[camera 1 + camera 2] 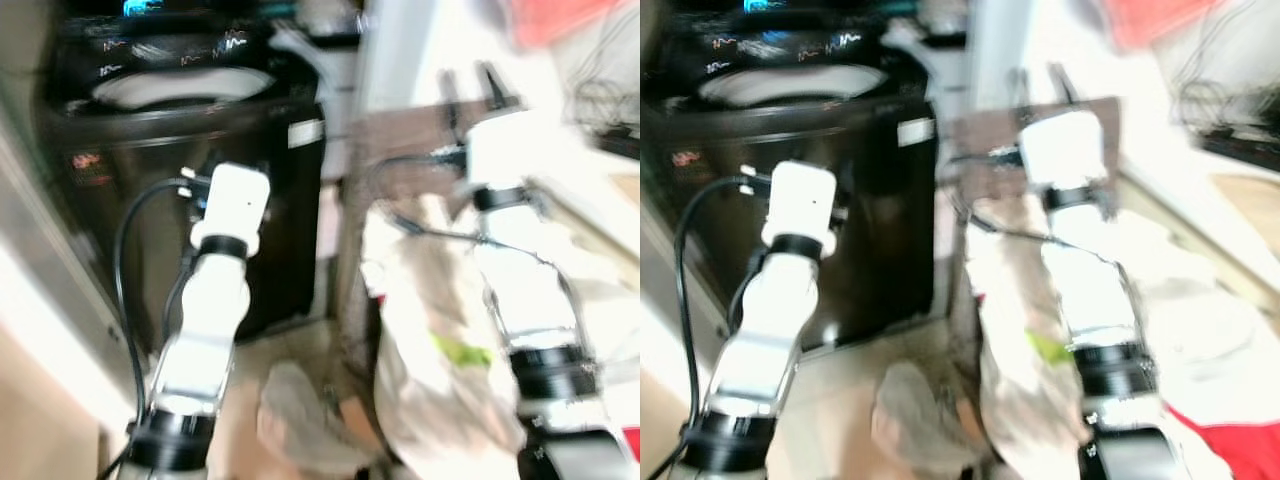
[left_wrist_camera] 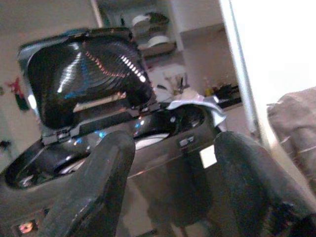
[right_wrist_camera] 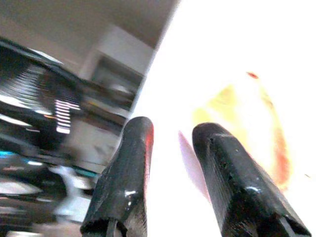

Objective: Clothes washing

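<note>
A: Left wrist view shows the washer, lid up, ahead of the left hand, fingers spread and empty.

B: And the clothes?

A: A pale heap beside the washer, under the right hand, which is parted, holding nothing. I'd lower slowly and pinch one garment.

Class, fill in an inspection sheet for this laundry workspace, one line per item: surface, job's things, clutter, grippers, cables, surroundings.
Surface: pale floor, partly covered by laundry.
Job's things: black top-loading washing machine, lid raised; light clothes pile beside it; crumpled garment on the floor.
Clutter: red fabric at the robot's right.
Grippers: left gripper open, aimed at the machine, holding nothing; right gripper open, empty.
Cables: black cable looping along the left arm.
Surroundings: shelves with dishes behind the machine; views blurred.
</note>
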### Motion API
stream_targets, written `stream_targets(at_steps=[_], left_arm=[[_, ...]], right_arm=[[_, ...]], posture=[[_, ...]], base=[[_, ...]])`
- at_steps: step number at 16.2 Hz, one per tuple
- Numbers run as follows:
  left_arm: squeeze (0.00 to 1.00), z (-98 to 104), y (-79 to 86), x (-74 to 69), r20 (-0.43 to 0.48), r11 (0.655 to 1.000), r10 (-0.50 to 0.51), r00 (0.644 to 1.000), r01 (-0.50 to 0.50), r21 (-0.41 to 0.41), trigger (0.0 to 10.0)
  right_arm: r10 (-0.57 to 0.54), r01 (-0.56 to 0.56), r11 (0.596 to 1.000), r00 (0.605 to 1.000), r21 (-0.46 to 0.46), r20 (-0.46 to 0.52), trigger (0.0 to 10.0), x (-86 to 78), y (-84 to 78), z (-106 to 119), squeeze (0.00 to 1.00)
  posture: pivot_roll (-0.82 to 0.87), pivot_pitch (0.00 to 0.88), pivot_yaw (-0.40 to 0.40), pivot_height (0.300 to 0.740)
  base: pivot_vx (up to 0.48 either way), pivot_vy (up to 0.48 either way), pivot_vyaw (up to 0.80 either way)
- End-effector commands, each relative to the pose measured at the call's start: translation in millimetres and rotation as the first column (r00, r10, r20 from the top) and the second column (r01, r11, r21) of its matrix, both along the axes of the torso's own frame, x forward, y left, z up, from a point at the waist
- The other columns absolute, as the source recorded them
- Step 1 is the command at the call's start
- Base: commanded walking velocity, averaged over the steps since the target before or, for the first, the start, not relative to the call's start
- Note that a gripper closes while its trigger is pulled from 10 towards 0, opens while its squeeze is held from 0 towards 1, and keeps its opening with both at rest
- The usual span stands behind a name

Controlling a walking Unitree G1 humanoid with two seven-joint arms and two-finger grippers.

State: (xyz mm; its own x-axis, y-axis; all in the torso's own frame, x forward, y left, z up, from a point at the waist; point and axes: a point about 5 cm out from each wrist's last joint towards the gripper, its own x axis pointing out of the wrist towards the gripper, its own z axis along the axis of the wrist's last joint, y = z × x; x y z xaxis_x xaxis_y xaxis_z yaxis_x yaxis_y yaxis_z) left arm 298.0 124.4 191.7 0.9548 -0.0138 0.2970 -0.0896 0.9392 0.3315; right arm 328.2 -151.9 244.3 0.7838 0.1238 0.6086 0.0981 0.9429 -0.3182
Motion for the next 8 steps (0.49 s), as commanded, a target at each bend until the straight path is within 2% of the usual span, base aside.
stream_targets(at_steps=[1, 4, 5, 6, 7, 8], left_arm=[[0.00, 0, 0.4, 1.4, -0.011, 1.000, -0.005, 1.000, 0.005, -0.002, 10.0], [0.00, -1, 0.3, 1.5, -0.015, 1.000, -0.008, 1.000, 0.008, -0.001, 10.0], [0.00, -2, 1.2, 1.9, -0.023, 1.000, -0.006, 1.000, 0.006, 0.000, 10.0], [0.00, -2, 1.2, 2.4, -0.026, 1.000, -0.006, 1.000, 0.006, 0.000, 10.0], [0.00, -3, 0.2, 3.4, -0.029, 1.000, -0.008, 1.000, 0.008, 0.001, 10.0], [0.00, -3, -0.2, 3.7, -0.030, 1.000, -0.010, 0.999, 0.010, -0.003, 10.0]], right_arm=[[-0.035, 0.051, 0.993, 0.989, 0.106, -0.141, 10.0, 10.2, -13.7, -17, 0.00], [-0.042, 0.093, 0.978, 0.964, 0.189, -0.261, 10.0, 13.6, -24.2, -36, 0.00], [-0.014, 0.078, 0.984, 0.932, 0.163, -0.361, 10.0, 14.7, -18.8, -54, 0.00], [-0.002, 0.073, 0.983, 0.919, 0.166, -0.394, 10.0, 15.4, -16.0, -60, 0.00], [0.020, 0.055, 0.985, 0.906, 0.166, -0.422, 10.0, 16.4, -11.7, -65, 1.00], [0.031, 0.048, 0.984, 0.905, 0.173, -0.425, 10.0, 16.6, -10.8, -66, 1.00]], posture=[[0.01, 0.015, -0.031, 0.707], [0.00, 0.020, -0.026, 0.707], [0.00, 0.020, -0.026, 0.699], [-0.01, 0.020, -0.023, 0.699], [0.00, 0.020, -0.023, 0.699], [-0.01, 0.018, -0.023, 0.699]], base=[[0.000, 0.000, -0.53], [0.000, 0.000, -0.53], [0.000, 0.000, 0.00], [0.000, 0.000, 0.00], [0.000, 0.000, 0.00], [0.000, 0.000, 0.00]])
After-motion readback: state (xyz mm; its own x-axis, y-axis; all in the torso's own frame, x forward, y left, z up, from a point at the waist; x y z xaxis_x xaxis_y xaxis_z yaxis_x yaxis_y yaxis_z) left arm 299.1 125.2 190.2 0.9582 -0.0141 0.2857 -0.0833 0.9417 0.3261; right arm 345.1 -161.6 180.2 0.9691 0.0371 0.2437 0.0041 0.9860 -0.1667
